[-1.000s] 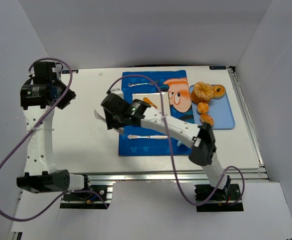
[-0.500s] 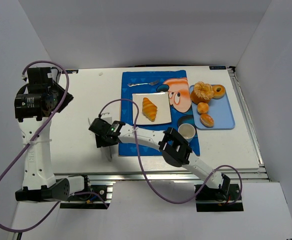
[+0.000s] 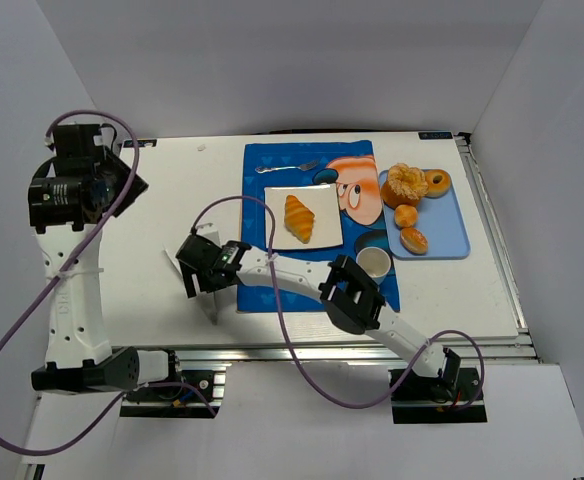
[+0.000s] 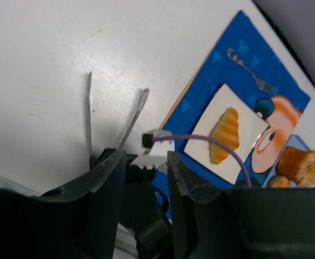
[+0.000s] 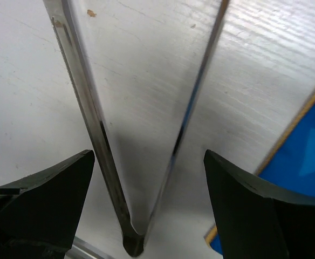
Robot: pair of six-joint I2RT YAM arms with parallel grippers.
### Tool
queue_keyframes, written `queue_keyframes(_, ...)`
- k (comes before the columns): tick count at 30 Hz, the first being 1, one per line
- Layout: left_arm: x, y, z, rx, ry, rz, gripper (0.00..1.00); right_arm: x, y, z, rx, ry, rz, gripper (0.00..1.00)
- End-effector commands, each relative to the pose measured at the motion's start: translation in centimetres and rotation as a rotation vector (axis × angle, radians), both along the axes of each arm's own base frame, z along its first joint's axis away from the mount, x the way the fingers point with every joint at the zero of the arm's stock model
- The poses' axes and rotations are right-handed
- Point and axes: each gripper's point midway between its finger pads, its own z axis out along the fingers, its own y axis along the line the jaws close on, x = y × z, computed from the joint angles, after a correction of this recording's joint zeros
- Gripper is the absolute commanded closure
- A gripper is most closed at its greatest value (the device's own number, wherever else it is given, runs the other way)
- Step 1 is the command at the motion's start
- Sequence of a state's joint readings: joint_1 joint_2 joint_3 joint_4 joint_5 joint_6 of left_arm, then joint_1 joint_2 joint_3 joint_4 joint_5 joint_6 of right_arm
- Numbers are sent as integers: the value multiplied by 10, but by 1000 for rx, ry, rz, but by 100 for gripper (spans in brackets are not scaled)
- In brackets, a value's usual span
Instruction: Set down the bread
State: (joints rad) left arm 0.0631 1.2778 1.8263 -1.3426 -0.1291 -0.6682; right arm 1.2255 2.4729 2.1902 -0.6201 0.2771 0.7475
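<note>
Croissant (image 3: pixel 298 219) lies on the white square plate (image 3: pixel 327 233) at the centre of the blue placemat (image 3: pixel 262 165), clear of both arms; placement looks done. Right tool (image 5: pixel 146 189) is released, fingers spread wide either side of the metal tongs (image 5: pixel 95 135), which rest on the white surface (image 3: pixel 172 200) just left of the placemat. Left tool (image 4: pixel 144 162) hangs high at the left, slightly parted, gripping nothing. Risk: the right forearm lies across the placemat's near edge beside the mug, so a low retreat could tip the mug or shove the plate, and a finger could drag the tongs. Versus a second ago: the right tool was then at the placemat's left edge; half a second ago it was already off the placemat, and it now sits slightly further left.
</note>
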Motion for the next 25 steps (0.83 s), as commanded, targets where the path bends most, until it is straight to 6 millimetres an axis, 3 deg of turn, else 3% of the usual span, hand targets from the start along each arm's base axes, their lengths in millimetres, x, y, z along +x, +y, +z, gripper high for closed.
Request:
queue_keyframes(1, 9, 3, 39, 32, -120, -7, 52, 17, -6, 124, 144, -146, 1, 11)
queue_keyframes(2, 10, 5, 57, 42, -173, 0, 51, 23, -19, 159, 171, -191, -33, 11)
queue_keyframes(4, 12, 10, 75, 69, -228, 18, 48, 31, -55, 175, 117, -235, -88, 11)
queue_keyframes(5, 12, 11, 85, 79, -260, 23, 46, 31, -78, 218, 175, -263, -126, 11)
queue_keyframes(7, 11, 15, 93, 97, -295, 36, 43, 40, -136, 246, 190, -273, -220, 11)
queue_keyframes(8, 12, 15, 86, 96, -281, 38, 43, 42, -158, 254, 199, -263, -258, 11)
queue_keyframes(9, 14, 15, 81, 93, -273, 37, 42, 60, -194, 251, 183, -230, -360, 11)
queue_keyframes(10, 15, 15, 74, 91, -254, 35, 42, 58, -228, 279, 243, -240, -404, 11)
queue_keyframes(11, 16, 15, 64, 90, -228, 34, 42, 60, -255, 261, 195, -218, -438, 11)
queue_keyframes(12, 18, 17, 39, 96, -161, 36, 42, 76, -292, 262, 183, -226, -520, 11)
queue_keyframes(13, 14, 19, 29, 104, -140, 48, 42, 72, -319, 279, 229, -246, -542, 11)
queue_keyframes(14, 10, 26, 18, 127, -114, 80, 42, 73, -335, 272, 213, -244, -544, 11)
queue_keyframes(15, 10, 28, -11, 128, -52, 95, 42, 84, -364, 276, 187, -277, -576, 11)
queue_keyframes(17, 0, 36, -26, 142, -39, 149, 42, 82, -388, 291, 181, -343, -587, 11)
queue_keyframes(18, -1, 37, -50, 138, 0, 161, 41, 86, -400, 296, 171, -366, -604, 11)
queue_keyframes(20, 1, 35, -69, 111, 20, 181, 41, 89, -413, 305, 160, -408, -611, 11)
queue_keyframes(25, 16, 37, -80, 93, 38, 214, 41, 107, -425, 310, 133, -447, -631, 10)
